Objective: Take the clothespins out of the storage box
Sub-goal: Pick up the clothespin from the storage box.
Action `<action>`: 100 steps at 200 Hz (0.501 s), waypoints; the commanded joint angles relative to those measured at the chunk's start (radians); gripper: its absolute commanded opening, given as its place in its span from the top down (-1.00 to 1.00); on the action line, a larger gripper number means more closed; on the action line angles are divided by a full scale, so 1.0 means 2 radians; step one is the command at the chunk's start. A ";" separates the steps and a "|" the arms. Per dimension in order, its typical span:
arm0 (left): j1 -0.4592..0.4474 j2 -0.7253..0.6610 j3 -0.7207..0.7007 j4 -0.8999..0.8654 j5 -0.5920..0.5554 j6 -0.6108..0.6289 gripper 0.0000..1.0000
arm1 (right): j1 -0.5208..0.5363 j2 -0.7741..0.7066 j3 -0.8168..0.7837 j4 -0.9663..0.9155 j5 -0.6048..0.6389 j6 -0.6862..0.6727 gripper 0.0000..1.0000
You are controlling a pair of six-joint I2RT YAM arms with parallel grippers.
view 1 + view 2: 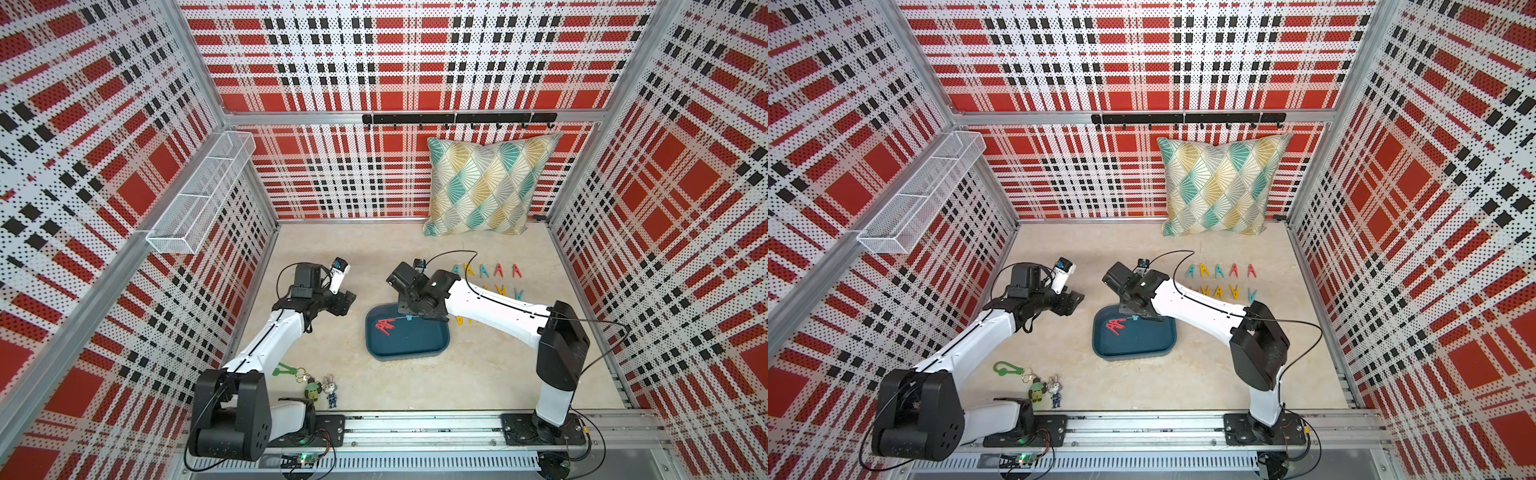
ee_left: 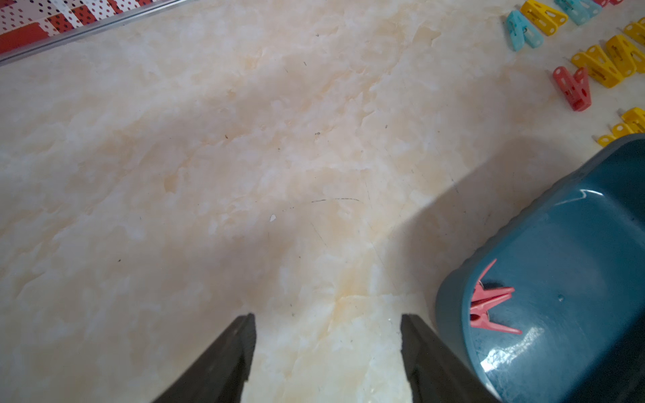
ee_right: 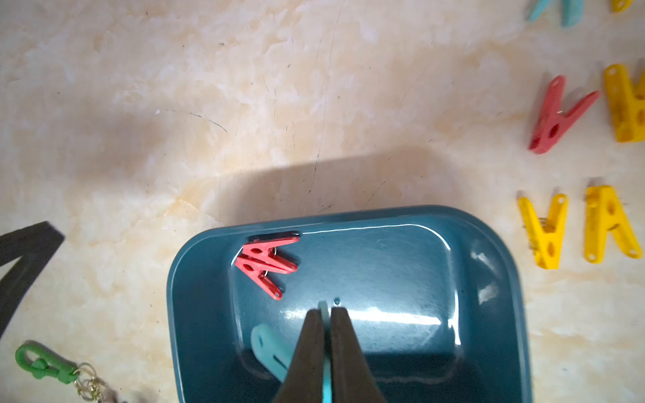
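Beige table (image 1: pixel 415 386) with red check walls (image 1: pixel 374 62).
The right gripper (image 3: pixel 324 314) pinches a teal clothespin (image 3: pixel 270 345) in the storage box (image 1: pixel 415 343); red clothespins (image 3: pixel 265 261) lie at its 9 o'clock side. The left gripper (image 2: pixel 328 317) has its jaws spread.

Storage box (image 1: pixel 419 343) sits mid-table. Two clothespins (image 1: pixel 385 326) lie inside, by its left wall (third clothespin (image 3: pixel 270 349) over the box floor, between right gripper (image 3: pixel 325 311) fingers). Rows of clothespins (image 1: pixel 486 272) lie behind-right of the box. Pillow (image 1: pixel 486 187) stands behind those, against rear wall (image 1: pixel 332 174). Keychain clip (image 1: pixel 286 370) lies front-left.
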 commanded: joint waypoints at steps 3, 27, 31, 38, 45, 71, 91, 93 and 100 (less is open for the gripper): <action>0.002 0.005 -0.005 0.006 -0.004 0.005 -0.43 | -0.029 -0.049 -0.012 -0.047 0.028 -0.042 1.00; 0.005 0.006 -0.004 0.006 -0.008 0.004 -0.43 | -0.073 -0.101 -0.056 -0.057 0.026 -0.058 1.00; 0.006 0.006 -0.005 0.007 -0.008 0.004 -0.43 | -0.083 -0.111 -0.065 -0.057 0.025 -0.061 1.00; 0.007 0.006 -0.004 0.007 -0.008 0.004 -0.43 | -0.099 -0.127 -0.082 -0.055 0.024 -0.068 1.00; 0.007 0.007 -0.004 0.007 -0.008 0.004 -0.43 | -0.116 -0.141 -0.097 -0.054 0.017 -0.075 1.00; 0.009 0.008 -0.004 0.007 -0.008 0.004 -0.43 | -0.185 -0.171 -0.145 -0.054 -0.010 -0.107 1.00; 0.009 0.008 -0.004 0.006 -0.009 0.004 -0.43 | -0.226 -0.168 -0.174 -0.053 -0.020 -0.138 1.00; 0.009 0.008 -0.004 0.007 -0.010 0.003 -0.43 | -0.228 -0.167 -0.176 -0.053 -0.021 -0.141 1.00; 0.009 0.008 -0.004 0.007 -0.010 0.004 -0.43 | -0.239 -0.160 -0.184 -0.052 -0.021 -0.152 1.00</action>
